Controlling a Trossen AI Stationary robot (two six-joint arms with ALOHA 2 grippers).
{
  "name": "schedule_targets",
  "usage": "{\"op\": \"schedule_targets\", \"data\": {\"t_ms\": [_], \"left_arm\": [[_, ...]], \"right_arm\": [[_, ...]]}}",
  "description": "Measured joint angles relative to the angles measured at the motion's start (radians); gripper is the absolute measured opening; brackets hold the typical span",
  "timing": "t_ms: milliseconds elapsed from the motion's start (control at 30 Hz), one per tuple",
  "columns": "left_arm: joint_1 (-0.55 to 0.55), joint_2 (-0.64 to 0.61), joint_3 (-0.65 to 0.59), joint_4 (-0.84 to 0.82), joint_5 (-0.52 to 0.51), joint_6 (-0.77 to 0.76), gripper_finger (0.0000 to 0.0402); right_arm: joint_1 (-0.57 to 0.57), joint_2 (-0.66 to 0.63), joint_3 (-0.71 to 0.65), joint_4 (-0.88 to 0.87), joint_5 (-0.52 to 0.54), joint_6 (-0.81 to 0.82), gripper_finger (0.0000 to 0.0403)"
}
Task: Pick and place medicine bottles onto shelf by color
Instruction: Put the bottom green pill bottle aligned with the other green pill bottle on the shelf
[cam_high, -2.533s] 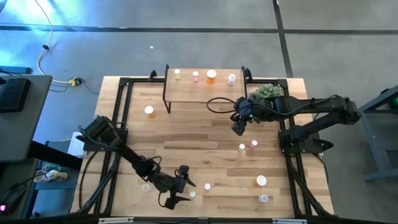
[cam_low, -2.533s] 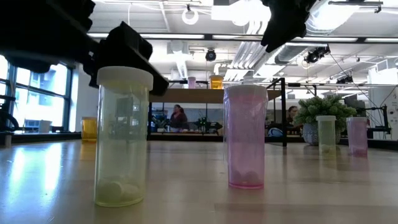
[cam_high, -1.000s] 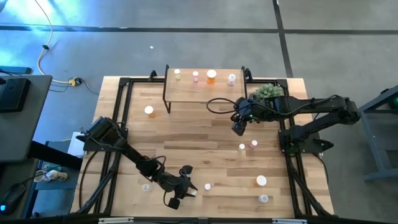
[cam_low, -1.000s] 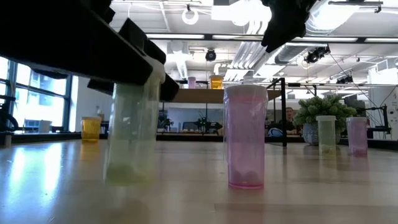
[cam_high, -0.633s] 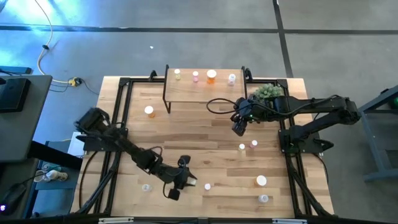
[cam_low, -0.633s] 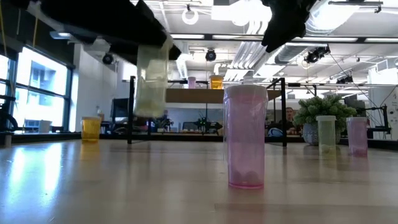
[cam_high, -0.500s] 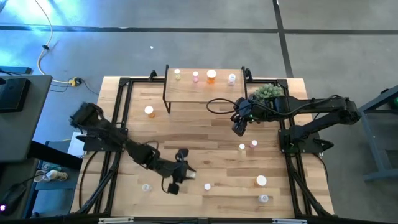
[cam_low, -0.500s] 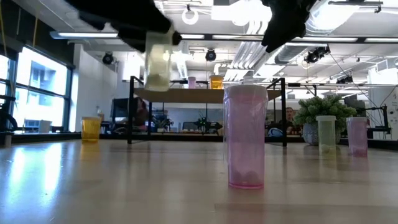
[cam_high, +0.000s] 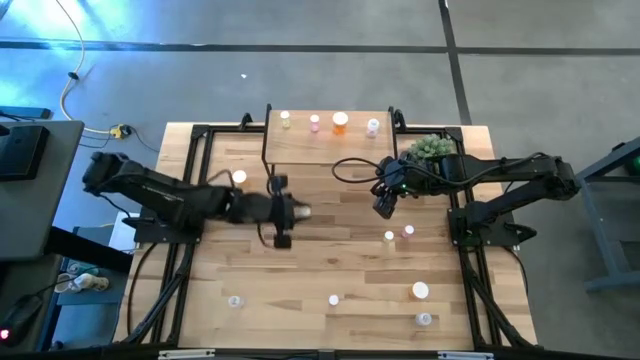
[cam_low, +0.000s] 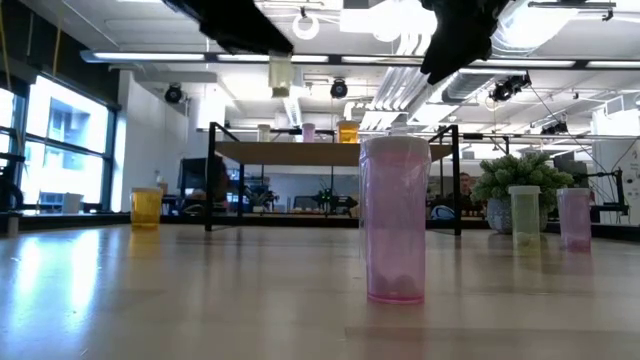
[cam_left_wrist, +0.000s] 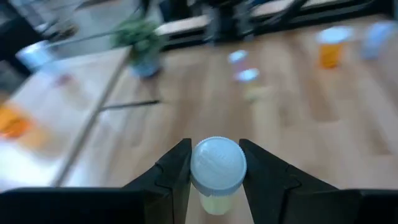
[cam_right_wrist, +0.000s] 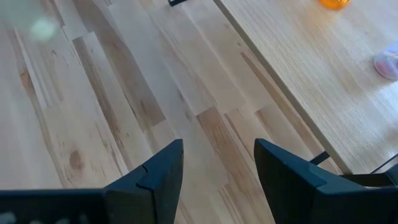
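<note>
Between the left gripper's (cam_left_wrist: 214, 180) fingers, a yellowish bottle (cam_left_wrist: 217, 171) shows mostly its cap.

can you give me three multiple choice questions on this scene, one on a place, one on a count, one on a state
1. Where is the left gripper?
A. over the middle of the table
B. over the shelf
C. off the table
2. How many bottles stand on the shelf?
A. two
B. four
C. six
3. What is the left gripper doing?
A. open and empty
B. shut on the yellowish bottle
C. pressing the plant

Answers: 1 A, the high view shows it above the table, short of the shelf. 2 B, four caps line the shelf's far edge. 3 B, the left wrist view shows its fingers clamping the white-capped bottle.
</note>
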Motion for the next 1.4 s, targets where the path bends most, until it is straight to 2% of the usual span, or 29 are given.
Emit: {"op": "schedule_targets", "data": {"t_ms": [267,467,667,933,1400], "left_arm": [[0.261,-0.077,0.0,-0.041,-0.01,0.101,0.0113],[0.474,-0.085,0.0,-0.04,-0.005,0.106,0.0113],[0.626,-0.067,-0.001,-0.041,0.122,0.054,0.0113],[0.687,-0.024,-0.001,-0.036,0.152,0.029,0.0113],[0.697,-0.015,-0.001,-0.035,0.152,-0.051,0.0113]], "right_arm": [[0.0,0.0,0.0,0.001,0.0,0.0,0.0188],[0.0,0.0,0.0,0.001,0.0,0.003,0.0188],[0.0,0.0,0.0,0.001,0.0,0.004,0.0188],[0.0,0.0,0.0,0.001,0.016,0.022,0.0188],[0.0,0.0,0.0,0.001,0.016,0.019,0.0188]]}}
